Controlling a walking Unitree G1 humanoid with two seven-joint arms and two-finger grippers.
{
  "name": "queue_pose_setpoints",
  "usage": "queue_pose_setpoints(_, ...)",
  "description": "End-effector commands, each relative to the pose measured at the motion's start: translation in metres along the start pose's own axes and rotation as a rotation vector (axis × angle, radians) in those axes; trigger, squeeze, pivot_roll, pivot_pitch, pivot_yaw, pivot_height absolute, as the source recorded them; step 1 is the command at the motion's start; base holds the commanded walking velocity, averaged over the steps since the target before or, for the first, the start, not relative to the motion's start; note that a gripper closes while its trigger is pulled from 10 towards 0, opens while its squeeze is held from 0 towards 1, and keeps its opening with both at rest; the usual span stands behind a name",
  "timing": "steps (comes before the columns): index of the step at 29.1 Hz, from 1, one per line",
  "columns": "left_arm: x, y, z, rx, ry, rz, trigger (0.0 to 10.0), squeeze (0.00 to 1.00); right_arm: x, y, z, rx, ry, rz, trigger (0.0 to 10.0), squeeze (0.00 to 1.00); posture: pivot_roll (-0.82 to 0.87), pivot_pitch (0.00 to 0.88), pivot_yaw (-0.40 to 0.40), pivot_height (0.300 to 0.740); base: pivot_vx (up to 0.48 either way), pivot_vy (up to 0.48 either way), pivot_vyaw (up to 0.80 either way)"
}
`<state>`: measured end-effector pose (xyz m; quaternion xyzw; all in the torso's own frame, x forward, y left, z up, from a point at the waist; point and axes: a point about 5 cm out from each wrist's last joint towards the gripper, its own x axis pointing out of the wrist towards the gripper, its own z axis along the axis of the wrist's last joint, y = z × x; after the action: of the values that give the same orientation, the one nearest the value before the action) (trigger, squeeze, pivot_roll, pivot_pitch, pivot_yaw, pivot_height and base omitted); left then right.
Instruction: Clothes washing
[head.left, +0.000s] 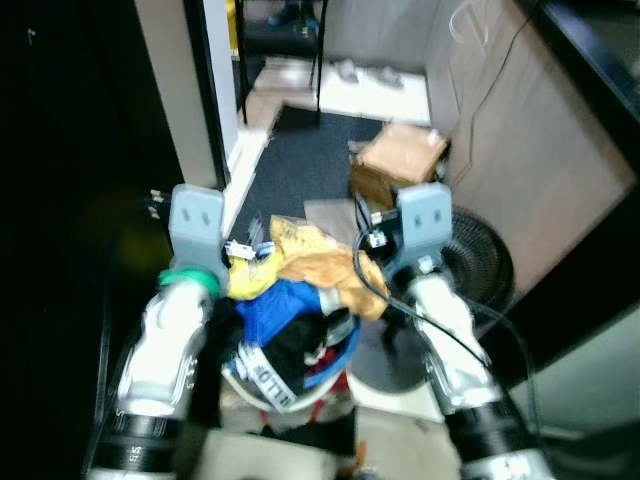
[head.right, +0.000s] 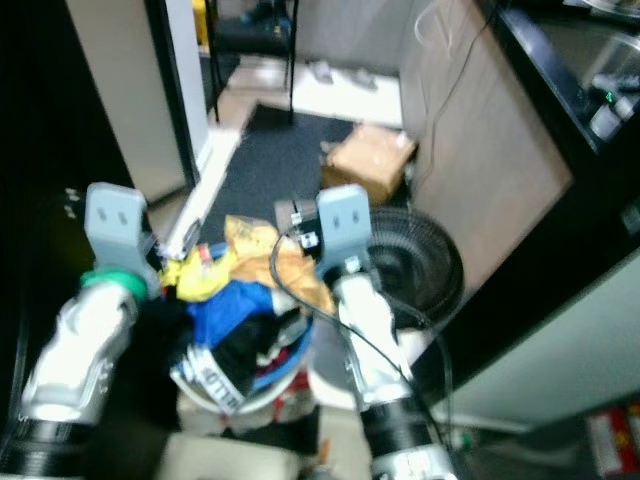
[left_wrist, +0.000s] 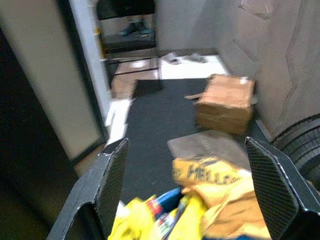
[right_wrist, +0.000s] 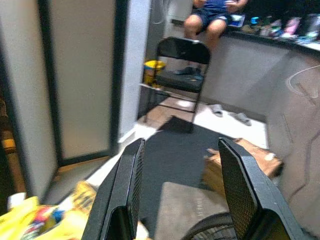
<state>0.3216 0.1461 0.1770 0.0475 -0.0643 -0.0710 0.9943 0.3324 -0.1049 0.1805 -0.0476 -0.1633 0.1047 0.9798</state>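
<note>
A white laundry basket (head.left: 262, 385) sits low between my two arms, heaped with clothes (head.left: 290, 275): a yellow printed piece on top, blue and black ones under it. My left arm (head.left: 170, 330) runs along the basket's left side and my right arm (head.left: 445, 320) along its right. In the left wrist view my left gripper (left_wrist: 185, 142) is open, its fingers (left_wrist: 112, 180) spread wide over the yellow cloth (left_wrist: 210, 190). My right gripper (right_wrist: 181, 145) is open too, with the mat, a cardboard box, part of the fan, a chair and a corner of yellow cloth (right_wrist: 35, 220) beyond it.
Ahead lies a dark mat (head.left: 300, 160) with a cardboard box (head.left: 400, 160) on it. A black round fan (head.left: 480, 265) lies at my right beside a beige wall panel. A door frame (head.left: 215, 90) stands left. Further off are a folding chair (right_wrist: 179, 65), slippers (head.left: 365, 72) and a seated person (right_wrist: 212, 15).
</note>
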Motion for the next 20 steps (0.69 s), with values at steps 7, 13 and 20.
queue_pose_setpoints(7, -0.0019, 0.0036, -0.0078, 0.005, 0.038, 0.01, 10.0, 0.0, -0.0026, 0.0041, -0.0022, 0.02, 0.018, 0.004, 10.0, 0.0, 0.03, 0.04, -0.025, 0.74, 0.0, 0.0, 0.0)
queue_pose_setpoints(13, -0.0025, 0.0024, -0.0109, 0.007, 0.047, 0.003, 10.0, 0.0, -0.0025, 0.0076, -0.0033, 0.018, 0.024, 0.028, 10.0, 0.0, 0.03, 0.044, -0.023, 0.74, 0.0, 0.0, 0.0)
queue_pose_setpoints(20, -0.0036, 0.0013, -0.0159, 0.006, 0.064, 0.001, 10.0, 0.0, -0.0029, 0.0102, -0.0061, 0.012, 0.036, 0.044, 10.0, 0.0, 0.03, 0.049, -0.025, 0.74, 0.0, 0.0, 0.0)
